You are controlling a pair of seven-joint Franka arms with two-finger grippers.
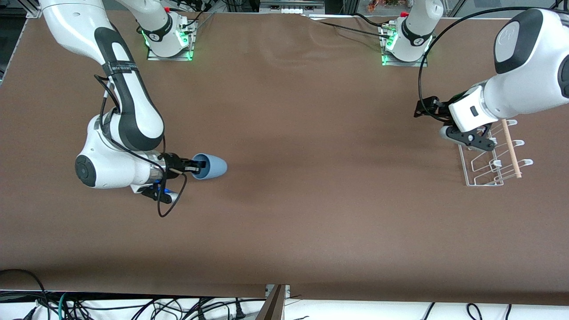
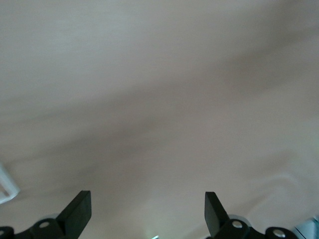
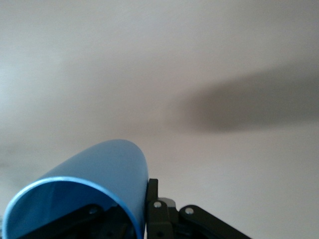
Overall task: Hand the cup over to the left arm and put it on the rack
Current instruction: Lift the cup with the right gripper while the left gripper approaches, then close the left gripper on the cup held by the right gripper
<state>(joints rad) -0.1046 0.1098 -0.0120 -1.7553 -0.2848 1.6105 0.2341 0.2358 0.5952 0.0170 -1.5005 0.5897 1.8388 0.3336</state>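
The light-blue cup is on its side over the table at the right arm's end, its mouth toward the right gripper. That gripper is shut on the cup's rim wall, with one finger inside and one outside. The right wrist view shows the cup and the right gripper pinching its wall. The left gripper hangs beside the white wire rack at the left arm's end. It is open and empty in the left wrist view, with only bare table between its fingers.
The rack's light wooden rod runs along the side toward the table's end. The brown table stretches wide and bare between the two arms. Cables lie past the table's front edge.
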